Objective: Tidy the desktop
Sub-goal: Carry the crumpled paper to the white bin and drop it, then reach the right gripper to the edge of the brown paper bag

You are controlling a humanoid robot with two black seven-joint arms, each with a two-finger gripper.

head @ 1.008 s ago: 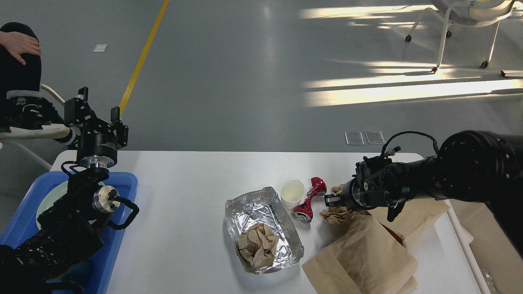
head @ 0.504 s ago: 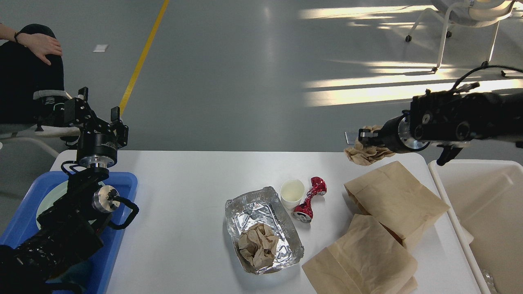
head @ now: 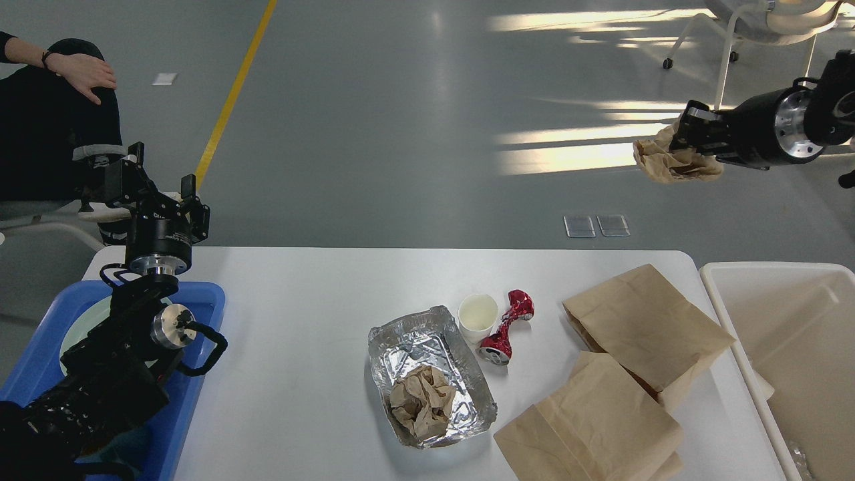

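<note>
From my remote console, my right gripper (head: 681,143), jaws pinching a crumpled brown paper wad (head: 671,162), has lifted it high off the bench (head: 314,374) toward the white bin (head: 768,334), while my left gripper (head: 157,194) waits, jaws spread, above the blue tray (head: 200,374).
</note>
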